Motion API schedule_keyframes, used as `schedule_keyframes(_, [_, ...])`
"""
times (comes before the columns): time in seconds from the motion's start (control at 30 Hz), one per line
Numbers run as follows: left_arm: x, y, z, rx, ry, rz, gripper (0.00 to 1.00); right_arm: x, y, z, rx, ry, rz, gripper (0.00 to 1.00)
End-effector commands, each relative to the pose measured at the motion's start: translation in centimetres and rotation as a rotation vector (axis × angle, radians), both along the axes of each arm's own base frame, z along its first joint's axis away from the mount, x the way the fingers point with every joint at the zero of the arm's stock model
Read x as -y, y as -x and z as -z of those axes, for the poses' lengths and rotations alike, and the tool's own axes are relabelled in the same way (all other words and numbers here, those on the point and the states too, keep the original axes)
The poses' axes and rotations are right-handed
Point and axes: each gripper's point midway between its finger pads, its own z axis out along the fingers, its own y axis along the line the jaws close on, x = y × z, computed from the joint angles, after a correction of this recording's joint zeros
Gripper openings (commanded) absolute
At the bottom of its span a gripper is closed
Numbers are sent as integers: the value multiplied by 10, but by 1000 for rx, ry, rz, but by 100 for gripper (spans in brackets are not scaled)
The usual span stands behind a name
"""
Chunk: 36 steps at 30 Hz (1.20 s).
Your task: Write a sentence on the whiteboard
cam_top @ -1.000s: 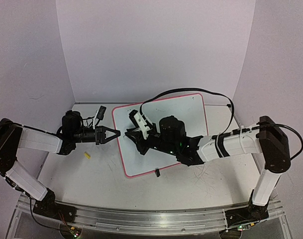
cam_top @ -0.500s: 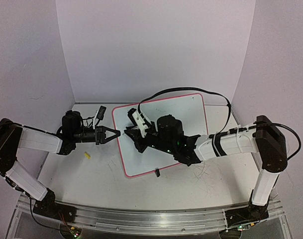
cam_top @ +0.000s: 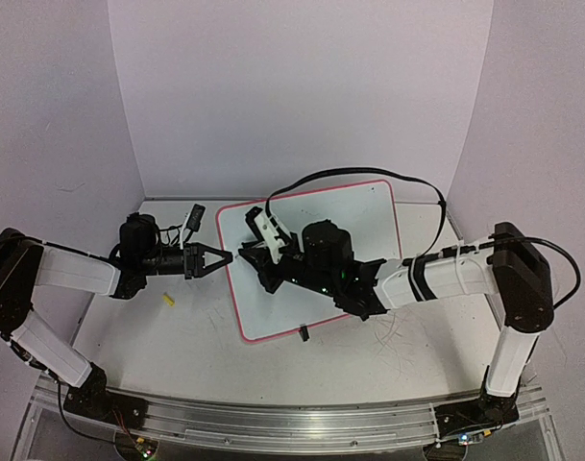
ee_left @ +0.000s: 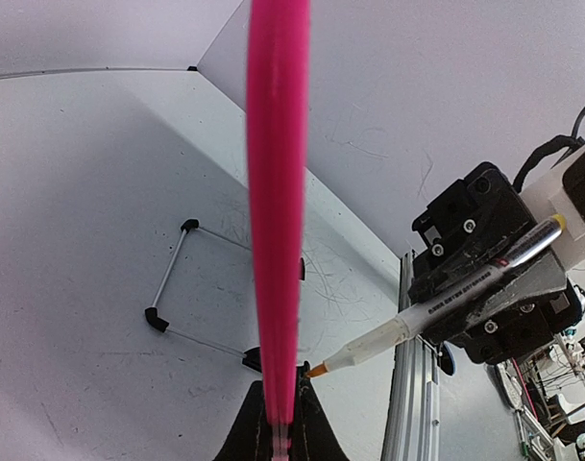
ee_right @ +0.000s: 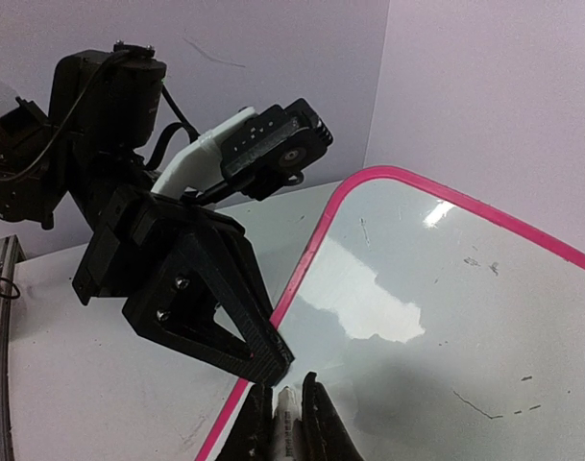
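Note:
The whiteboard (cam_top: 354,221), glossy white with a pink rim (ee_left: 278,192), lies tilted on the table. My left gripper (cam_top: 225,257) is shut on the rim at the board's left edge (ee_right: 306,264); its black fingers (ee_right: 225,307) show in the left part of the right wrist view. My right gripper (cam_top: 248,256) is shut on a white marker (ee_left: 436,312), also seen between its own fingers (ee_right: 288,411). The marker's orange tip (ee_left: 318,369) sits just beside the left gripper's (ee_left: 280,427) fingertips, at the board's left edge. No sentence shows on the board's visible face, only a few faint marks.
A small yellow piece (cam_top: 167,300) lies on the tabletop left of the board. A small black object (cam_top: 194,216) sits near the back wall. The board's wire stand legs (ee_left: 172,279) rest on the table. Grey scribbles (cam_top: 400,338) mark the tabletop. An aluminium rail (cam_top: 292,423) runs along the near edge.
My right arm has crept slightly left, bringing the marker closer to the board's left edge and the left gripper. The left arm and the board have stayed still.

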Motion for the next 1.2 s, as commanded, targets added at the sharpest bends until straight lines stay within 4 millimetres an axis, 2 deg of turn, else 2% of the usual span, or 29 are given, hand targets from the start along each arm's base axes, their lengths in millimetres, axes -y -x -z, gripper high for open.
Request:
schedule_keyframes(0.0, [5, -7, -7, 57, -4, 2, 0, -9, -5, -18, 37, -49, 2, 0])
schedule_keyframes(0.4, [5, -7, -7, 56, -4, 3, 0, -8, -11, -15, 39, -41, 39, 0])
schedule_keyframes(1.17, [5, -8, -11, 60, -1, 2, 0, 3, -13, 9, 0, 8, 82, 0])
